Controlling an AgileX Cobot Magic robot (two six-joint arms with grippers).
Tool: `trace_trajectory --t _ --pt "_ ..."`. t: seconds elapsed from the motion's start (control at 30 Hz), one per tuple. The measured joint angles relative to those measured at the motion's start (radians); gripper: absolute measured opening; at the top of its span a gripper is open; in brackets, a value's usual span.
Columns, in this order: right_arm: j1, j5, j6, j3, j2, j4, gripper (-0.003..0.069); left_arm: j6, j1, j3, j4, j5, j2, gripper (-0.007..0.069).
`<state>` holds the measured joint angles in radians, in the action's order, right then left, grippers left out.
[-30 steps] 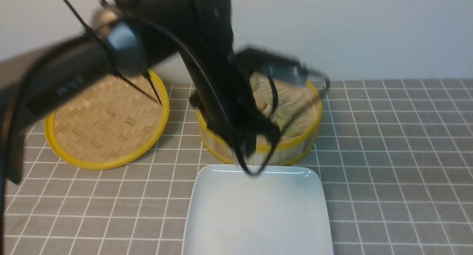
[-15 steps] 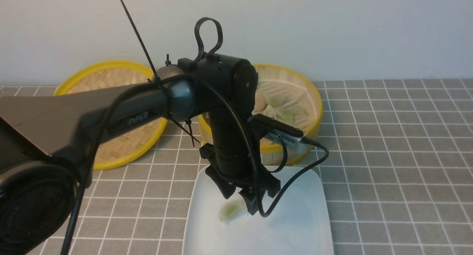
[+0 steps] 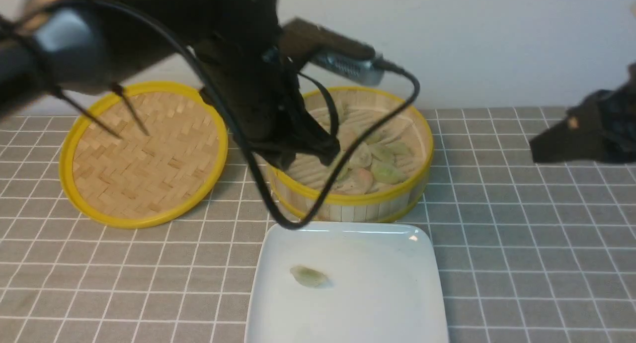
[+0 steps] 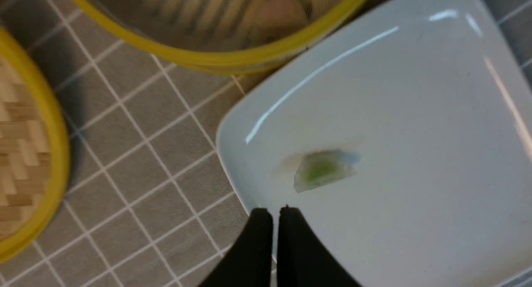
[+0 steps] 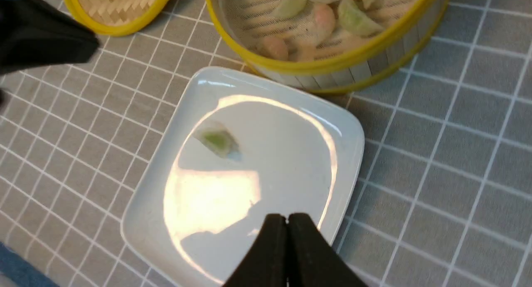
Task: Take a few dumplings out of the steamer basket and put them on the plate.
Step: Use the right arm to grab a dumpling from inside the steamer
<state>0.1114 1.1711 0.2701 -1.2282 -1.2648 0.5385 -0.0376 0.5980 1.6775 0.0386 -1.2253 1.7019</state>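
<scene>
One pale green dumpling lies alone on the white square plate, left of its middle. Behind the plate stands the steamer basket, with several green and pinkish dumplings inside. My left gripper is shut and empty, lifted above the basket's near-left rim. In its wrist view the tips hang over the plate's left edge, clear of the dumpling. My right gripper is shut and empty, high at the right.
The shallow woven lid with a yellow rim lies left of the basket on the grey checked cloth. The left arm and its cable hang over the basket's front left and reach the plate's far edge.
My left gripper let go of the green dumpling on the plate, shut, and rose back toward the basket. My right gripper has come into view at the right edge.
</scene>
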Motion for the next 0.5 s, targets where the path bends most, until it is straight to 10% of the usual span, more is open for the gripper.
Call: trace_trajectory --t 0.5 --pt "0.181 -0.101 0.002 -0.558 -0.687 -0.323 0.0107 -0.034 -0.01 -0.31 -0.077 -0.03 -0.5 -0.0005"
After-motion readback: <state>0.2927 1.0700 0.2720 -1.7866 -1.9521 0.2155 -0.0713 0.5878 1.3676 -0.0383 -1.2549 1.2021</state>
